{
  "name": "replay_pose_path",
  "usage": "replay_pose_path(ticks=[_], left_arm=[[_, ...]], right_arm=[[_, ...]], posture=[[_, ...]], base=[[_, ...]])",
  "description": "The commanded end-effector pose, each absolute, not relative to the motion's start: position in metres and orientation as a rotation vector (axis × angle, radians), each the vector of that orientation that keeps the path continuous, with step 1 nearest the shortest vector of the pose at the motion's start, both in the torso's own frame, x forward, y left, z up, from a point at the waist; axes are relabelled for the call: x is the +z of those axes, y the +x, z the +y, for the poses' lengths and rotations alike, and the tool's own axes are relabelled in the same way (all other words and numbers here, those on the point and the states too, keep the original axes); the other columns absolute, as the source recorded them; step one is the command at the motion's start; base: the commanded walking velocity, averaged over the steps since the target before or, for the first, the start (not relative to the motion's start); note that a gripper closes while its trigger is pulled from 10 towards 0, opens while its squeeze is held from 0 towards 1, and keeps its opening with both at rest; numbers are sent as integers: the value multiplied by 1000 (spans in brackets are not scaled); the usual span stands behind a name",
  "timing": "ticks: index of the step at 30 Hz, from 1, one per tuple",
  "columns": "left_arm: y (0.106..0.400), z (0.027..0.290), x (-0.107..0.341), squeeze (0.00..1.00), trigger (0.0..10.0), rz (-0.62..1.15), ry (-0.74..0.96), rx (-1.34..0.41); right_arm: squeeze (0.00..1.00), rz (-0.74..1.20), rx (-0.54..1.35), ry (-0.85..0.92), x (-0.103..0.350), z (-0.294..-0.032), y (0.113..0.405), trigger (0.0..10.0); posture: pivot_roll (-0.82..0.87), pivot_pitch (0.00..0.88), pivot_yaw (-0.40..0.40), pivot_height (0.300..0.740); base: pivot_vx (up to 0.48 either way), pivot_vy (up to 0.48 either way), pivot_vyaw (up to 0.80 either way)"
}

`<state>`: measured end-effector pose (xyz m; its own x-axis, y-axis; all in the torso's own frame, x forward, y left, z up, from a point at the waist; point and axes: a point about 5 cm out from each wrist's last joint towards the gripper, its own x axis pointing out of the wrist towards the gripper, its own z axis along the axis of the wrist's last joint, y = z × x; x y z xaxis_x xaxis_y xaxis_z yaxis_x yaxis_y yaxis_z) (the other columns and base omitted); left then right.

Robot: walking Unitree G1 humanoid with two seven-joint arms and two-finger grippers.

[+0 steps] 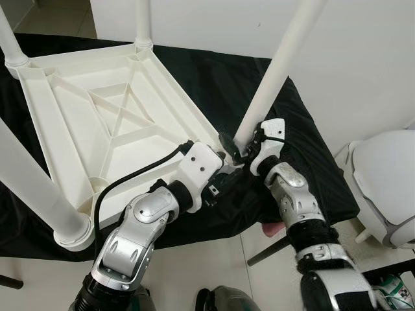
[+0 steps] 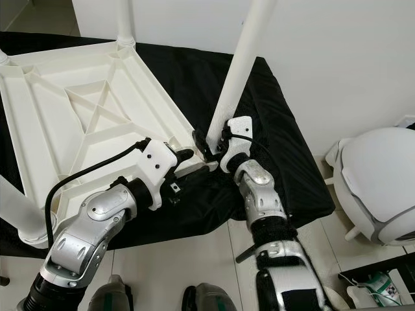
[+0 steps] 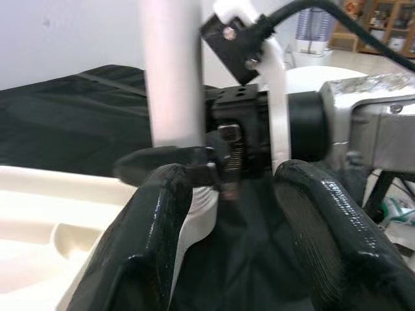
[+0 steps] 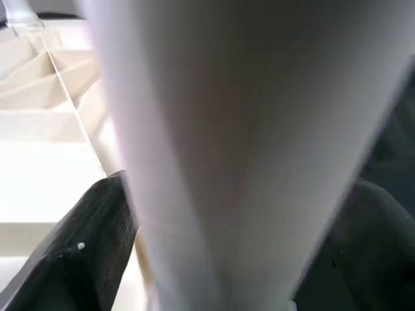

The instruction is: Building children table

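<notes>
On a black cloth (image 1: 214, 84) lies the white plastic tabletop (image 1: 97, 123), turned underside up, so its moulded ribs show: a raised frame round the edge and a crossed brace inside a square in the middle. Round sockets sit at its corners. Three white legs already stand in three of them: one at the far corner (image 1: 144, 23), one at the far left corner (image 1: 11, 42), and a thick one at the near left corner (image 1: 39, 194), which rises toward the camera.

At the near right corner a fourth leg (image 1: 275, 74) stands tilted, leaning away to the right, its foot meeting the corner socket. It is a smooth white tube, wider toward the top of the picture. The right gripper (image 1: 241, 150) is open around this leg low down, just above the socket; in the right wrist view its two black fingers (image 4: 71, 259) sit on either side of the tube, not closed on it. The left gripper (image 1: 224, 159) reaches in from the other side to the same corner. In the left wrist view its fingers (image 3: 149, 246) are spread, one lying against the socket's rim and the other apart from it over the cloth, with nothing held between them.

Beyond the cloth's right edge a rounded white and grey object (image 1: 386, 184) stands on the pale tiled floor (image 1: 214, 272), against a white wall (image 1: 363, 58).
</notes>
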<state>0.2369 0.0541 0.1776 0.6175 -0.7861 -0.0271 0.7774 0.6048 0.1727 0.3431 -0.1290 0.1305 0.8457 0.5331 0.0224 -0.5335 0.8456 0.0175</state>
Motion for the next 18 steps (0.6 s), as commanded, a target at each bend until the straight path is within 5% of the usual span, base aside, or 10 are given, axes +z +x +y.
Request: replay_pose_path(ticks=[1,9,10,14,15,18], left_arm=[[238,54,179,0,10000,-65,176,-873],[240,56,181,0,10000,-70,180,-867],[240,56,182,0,10000,-71,181,-868],[240,56,182,0,10000,-71,181,-868],[240,57,182,0,10000,-71,182,-867],[240,57,183,0,10000,-71,181,-867]], right_arm=[[0,-1,634,-55,129,-133,344,10000],[0,15,778,-109,125,-133,344,10000],[0,12,816,-124,126,-132,344,4471],[0,9,829,-133,127,-132,344,4471],[0,9,830,-128,127,-133,345,0],[0,9,831,-123,127,-135,346,0]], posture=[[7,8,-135,740],[10,15,-123,740],[12,17,-123,740],[12,17,-123,740],[15,20,-121,740],[15,20,-121,740]], base=[[0,0,0],[0,0,0],[0,0,0],[0,0,0],[0,0,0],[0,0,0]])
